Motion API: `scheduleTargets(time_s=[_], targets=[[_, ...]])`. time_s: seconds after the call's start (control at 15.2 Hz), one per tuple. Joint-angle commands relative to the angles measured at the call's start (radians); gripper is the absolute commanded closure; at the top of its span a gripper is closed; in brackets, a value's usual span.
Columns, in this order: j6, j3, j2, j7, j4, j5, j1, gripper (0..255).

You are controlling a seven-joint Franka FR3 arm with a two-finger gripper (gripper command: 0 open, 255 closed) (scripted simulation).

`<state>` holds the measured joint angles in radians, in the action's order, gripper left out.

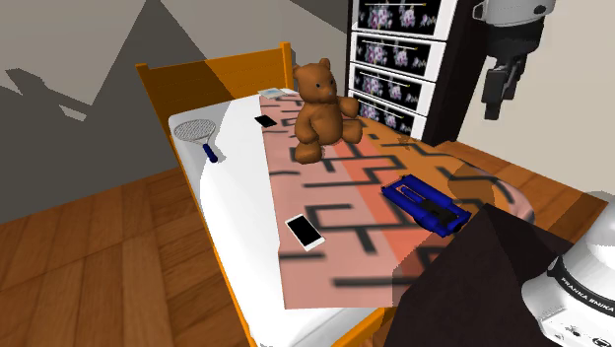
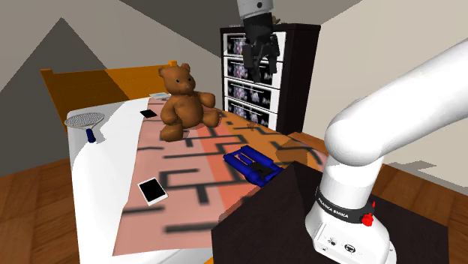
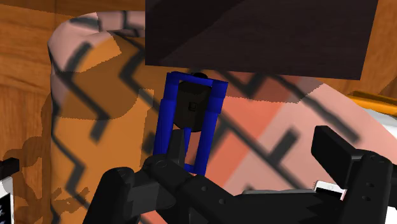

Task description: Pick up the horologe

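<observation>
Horologe (image 1: 426,204), a blue frame with a black body, lies flat on the patterned blanket (image 1: 345,187) at centre-right of the shoulder view. It is well apart from the teddy bear (image 1: 320,106) up-left of it, and a white phone (image 1: 305,232) lies to its lower left. Gripper (image 2: 259,67) hangs high at top centre of the second exterior view, clear of the horologe, with fingers (image 3: 340,156) spread and nothing between them.

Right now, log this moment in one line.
stage: pre-grasp | hand: open, raised | blue watch: on blanket, not held
</observation>
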<state>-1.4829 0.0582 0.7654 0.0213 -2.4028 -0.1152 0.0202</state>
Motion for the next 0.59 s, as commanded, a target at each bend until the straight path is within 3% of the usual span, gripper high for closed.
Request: scheduleTargets(time_s=[0.0,0.53], targets=[[0.000,0.000,0.000,0.000,0.000,0.000,0.000,0],[-0.332,-0.030,-0.069,-0.060,-0.216,-0.011,-0.033,0]])
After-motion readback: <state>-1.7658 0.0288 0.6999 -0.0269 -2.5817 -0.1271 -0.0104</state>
